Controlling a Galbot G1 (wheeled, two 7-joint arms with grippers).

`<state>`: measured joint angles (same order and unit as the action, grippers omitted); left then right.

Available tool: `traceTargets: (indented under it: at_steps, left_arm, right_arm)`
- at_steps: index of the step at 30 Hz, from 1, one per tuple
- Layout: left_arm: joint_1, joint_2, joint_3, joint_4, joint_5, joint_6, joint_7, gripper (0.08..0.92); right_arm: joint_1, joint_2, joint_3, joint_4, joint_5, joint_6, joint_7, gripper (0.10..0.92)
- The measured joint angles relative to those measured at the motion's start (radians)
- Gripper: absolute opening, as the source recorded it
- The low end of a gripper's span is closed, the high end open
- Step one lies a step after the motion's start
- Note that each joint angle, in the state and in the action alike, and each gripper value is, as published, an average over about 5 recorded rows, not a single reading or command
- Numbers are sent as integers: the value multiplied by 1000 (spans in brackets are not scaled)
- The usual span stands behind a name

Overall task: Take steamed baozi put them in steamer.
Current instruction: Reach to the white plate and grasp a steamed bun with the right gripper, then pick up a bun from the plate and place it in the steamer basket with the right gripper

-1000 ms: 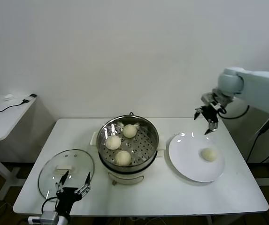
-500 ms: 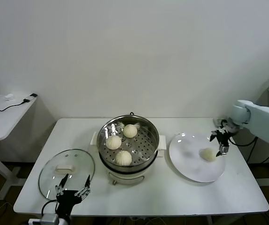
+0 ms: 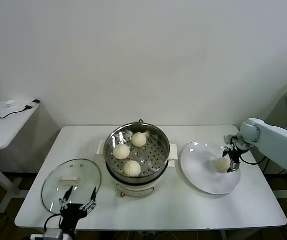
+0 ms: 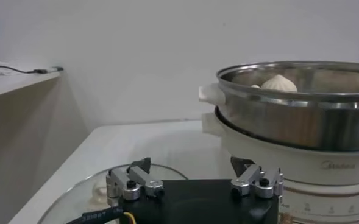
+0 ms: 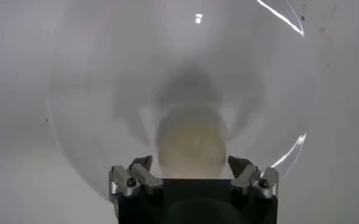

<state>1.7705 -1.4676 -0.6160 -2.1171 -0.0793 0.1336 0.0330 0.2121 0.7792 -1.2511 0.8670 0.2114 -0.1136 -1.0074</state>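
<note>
The steel steamer (image 3: 164, 150) stands mid-table and holds three cream-white baozi (image 3: 131, 168). One more baozi (image 3: 223, 164) lies on the white plate (image 3: 203, 175) to the right. My right gripper (image 3: 231, 163) is down at this baozi. In the right wrist view the baozi (image 5: 191, 143) sits between the open jaws of the right gripper (image 5: 190, 161), fingertips close to its sides, and it rests on the plate (image 5: 106, 91). My left gripper (image 3: 77, 197) waits open at the table's front left, and the left wrist view shows it (image 4: 191, 163) above the lid, beside the steamer (image 4: 289, 115).
A round glass lid (image 3: 55, 192) with a white handle lies flat at the table's front left. A small white side table (image 3: 3, 122) with a cable stands further left. A wall rises behind the table.
My right arm came down from above the back right of the table to the plate, and its jaws now straddle the baozi and have narrowed. The left arm has not moved.
</note>
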Motion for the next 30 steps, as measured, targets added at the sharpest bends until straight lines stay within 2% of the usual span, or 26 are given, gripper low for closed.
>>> traceTargets:
  at_steps: [5, 14, 21, 30]
  left_arm:
    - [2, 2, -1, -6, 0, 1, -1, 823]
    - [5, 4, 4, -22, -1, 4, -1, 823]
    - [-2, 7, 15, -27, -1, 7, -1, 823]
    - [-21, 10, 26, -23, -10, 19, 2, 823]
  right_arm:
    - [-6, -2, 11, 2, -3, -8, 1, 617]
    - [97, -37, -54, 81, 60, -39, 6, 602]
    - [397, -11, -274, 235, 275, -83, 18, 602]
    - [737, 114, -451, 473, 608, -193, 91, 602]
